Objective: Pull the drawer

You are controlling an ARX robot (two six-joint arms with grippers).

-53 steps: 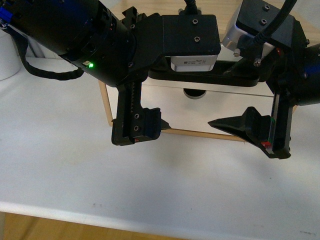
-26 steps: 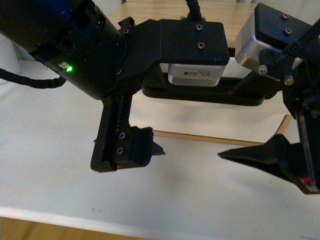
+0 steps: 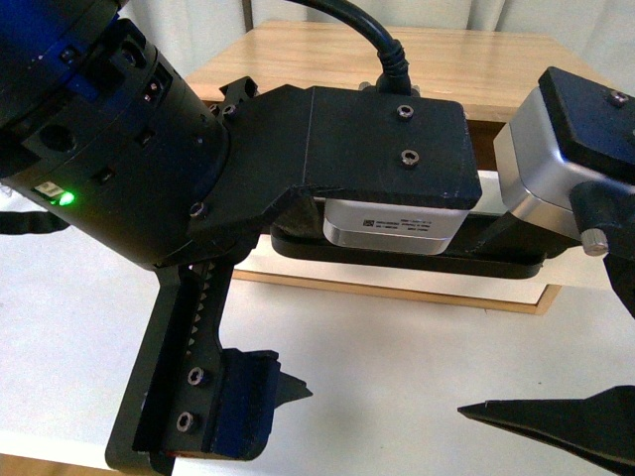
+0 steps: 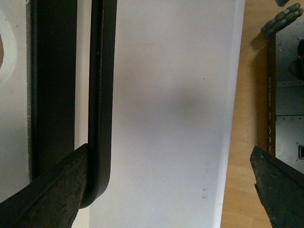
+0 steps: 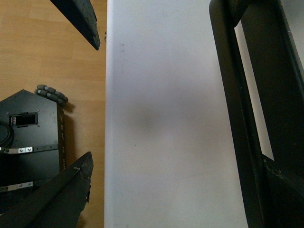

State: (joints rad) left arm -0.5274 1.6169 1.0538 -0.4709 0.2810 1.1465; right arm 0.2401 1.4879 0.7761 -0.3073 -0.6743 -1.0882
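Gaping, left pincer (image 4: pixel 168 152) and right pincer (image 5: pixel 94 100) hover near drawer (image 4: pixel 102 95); base (image 4: pixel 285 118) reads ARX.

White table (image 3: pixel 417 337) above what seems a wooden floor (image 5: pixel 47 47).

- The left gripper (image 4: pixel 168 190) has its jaws spread wide, a dark fingertip (image 4: pixel 42 194) at each side of the frame.
- A long black bar handle (image 4: pixel 102 95) ends in a rounded corner just beside one fingertip; whether they touch cannot be told.
- The white bench (image 4: pixel 171 71) fills the space between the fingertips.
- Past the bench edge lie the wooden floor (image 4: pixel 242 142) and the robot's dark base (image 4: pixel 287 95).
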